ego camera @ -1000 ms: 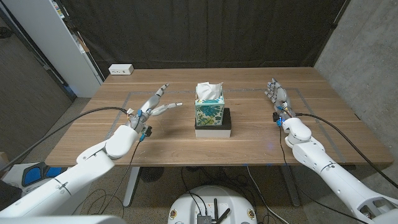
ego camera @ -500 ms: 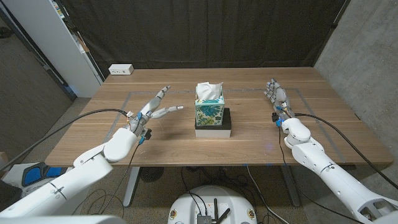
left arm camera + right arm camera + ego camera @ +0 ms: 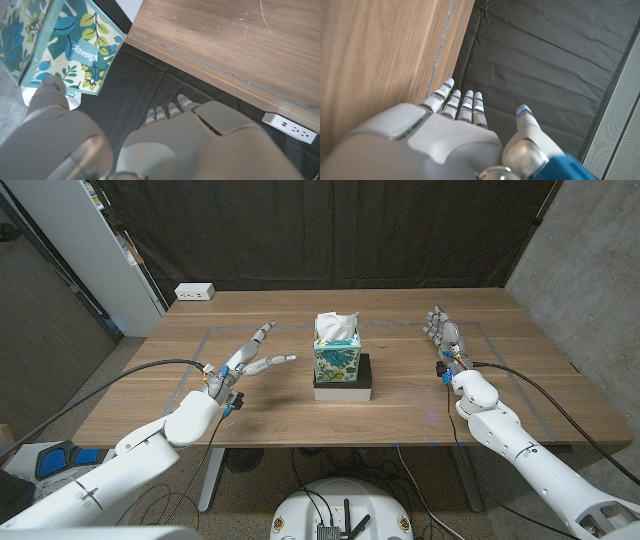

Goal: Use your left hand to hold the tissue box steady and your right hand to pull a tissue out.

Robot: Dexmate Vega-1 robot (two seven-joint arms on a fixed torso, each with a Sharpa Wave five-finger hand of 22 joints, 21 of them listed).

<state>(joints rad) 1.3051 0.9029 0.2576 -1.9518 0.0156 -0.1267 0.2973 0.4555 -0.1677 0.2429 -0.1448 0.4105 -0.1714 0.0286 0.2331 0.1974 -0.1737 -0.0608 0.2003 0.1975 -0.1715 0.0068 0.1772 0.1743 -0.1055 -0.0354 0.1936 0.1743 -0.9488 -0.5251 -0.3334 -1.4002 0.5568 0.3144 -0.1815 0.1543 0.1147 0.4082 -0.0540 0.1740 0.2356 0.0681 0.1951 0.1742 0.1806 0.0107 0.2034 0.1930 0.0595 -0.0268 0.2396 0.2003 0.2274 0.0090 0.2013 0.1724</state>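
I see the tissue box [image 3: 336,360] standing upright near the middle of the tabletop [image 3: 400,405], on a dark base [image 3: 344,388] with a white edge; what that base is I cannot make out. A white tissue [image 3: 336,325] sticks up out of the box's top. In the left wrist view the box [image 3: 55,45] is cut off by the picture's edge, so I only get its leaf-printed side and part of a label too small for me to read with confidence.

My left hand [image 3: 250,356] is to the left of the box, fingers spread apart and holding nothing, its thumb pointing toward the box and stopping short of it. The hand is raised off the tabletop, not touching it. From the wrist camera the palm of this hand [image 3: 190,135] hides most of its fingers; only the tips show.

My right hand [image 3: 443,335] is well to the right of the box, fingers stretched out side by side away from me, with nothing in them. From its own wrist camera the hand [image 3: 455,130] shows only its palm side and fingers, so the back is hidden from me.

Behind the box, at the far left corner of the tabletop, lies a white power strip [image 3: 194,292].
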